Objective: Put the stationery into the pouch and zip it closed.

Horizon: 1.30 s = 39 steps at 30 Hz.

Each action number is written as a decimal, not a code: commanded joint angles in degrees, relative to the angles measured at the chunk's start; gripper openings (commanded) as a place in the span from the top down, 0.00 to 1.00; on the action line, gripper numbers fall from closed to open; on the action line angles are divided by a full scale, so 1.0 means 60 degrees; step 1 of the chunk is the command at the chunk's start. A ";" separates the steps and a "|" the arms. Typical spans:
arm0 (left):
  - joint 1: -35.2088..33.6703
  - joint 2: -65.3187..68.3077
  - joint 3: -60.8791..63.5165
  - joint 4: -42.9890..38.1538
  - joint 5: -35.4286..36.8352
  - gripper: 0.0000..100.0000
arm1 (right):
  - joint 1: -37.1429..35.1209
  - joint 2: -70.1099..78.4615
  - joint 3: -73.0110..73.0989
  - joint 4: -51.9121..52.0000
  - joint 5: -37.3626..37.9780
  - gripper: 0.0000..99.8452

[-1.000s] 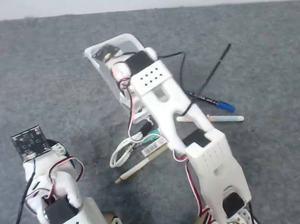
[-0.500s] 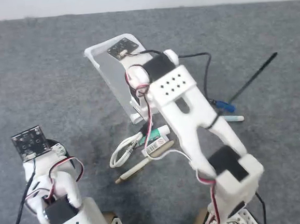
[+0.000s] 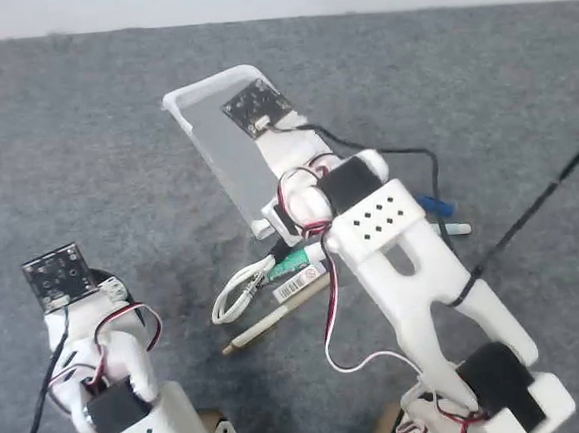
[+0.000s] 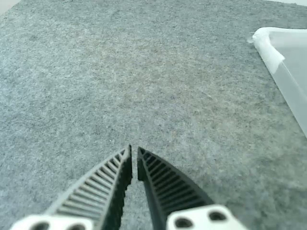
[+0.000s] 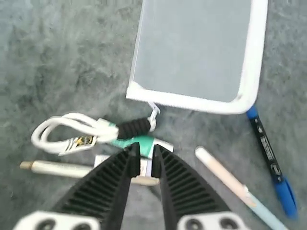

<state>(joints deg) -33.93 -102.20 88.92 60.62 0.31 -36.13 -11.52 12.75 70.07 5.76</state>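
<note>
The clear, white-edged pouch [image 3: 218, 132] [image 5: 196, 52] lies flat on the grey mat. Beside its near end lie a coiled white cable [image 3: 237, 289] [image 5: 72, 132], a green and white piece [image 3: 298, 263] [image 5: 139, 142], a labelled stick [image 3: 297, 288] and a wooden pencil [image 3: 268, 324] [image 5: 53, 167]. A blue marker [image 3: 433, 205] [image 5: 271, 163] and a pale pen [image 3: 457, 229] [image 5: 230, 184] lie further right. My right gripper [image 5: 145, 152] hovers over the green piece, jaws a narrow gap apart and nothing held. My left gripper [image 4: 134, 154] is shut over bare mat, well left of the pouch.
The right arm's body [image 3: 415, 277] covers the mat between the pile and the pens. A thin black rod [image 3: 530, 213] sticks out to its right. The left arm [image 3: 100, 362] sits at the near left. Grey mat [image 3: 84, 152] stretches left of the pouch.
The right arm has drawn back from over the pouch toward the near side, bringing its gripper above the pile. The black rod swung right with it. The left arm stayed still.
</note>
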 commanded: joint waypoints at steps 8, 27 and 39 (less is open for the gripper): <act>0.0015 -0.0029 -0.0271 -0.0278 0.0073 0.98 | -0.0212 -0.0476 0.0132 -0.0813 -0.2711 0.92; 0.0015 -0.0029 -0.0271 -0.0278 0.0073 0.98 | -0.0799 0.3744 -0.1890 -0.0725 -0.5612 0.83; 0.0015 -0.0029 -0.0066 -0.0527 0.0073 0.98 | -0.1238 0.5985 -0.3897 0.0901 -0.5656 0.83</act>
<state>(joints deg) -33.93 -102.20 88.92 60.26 0.31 -42.99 23.21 -4.48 72.26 -27.56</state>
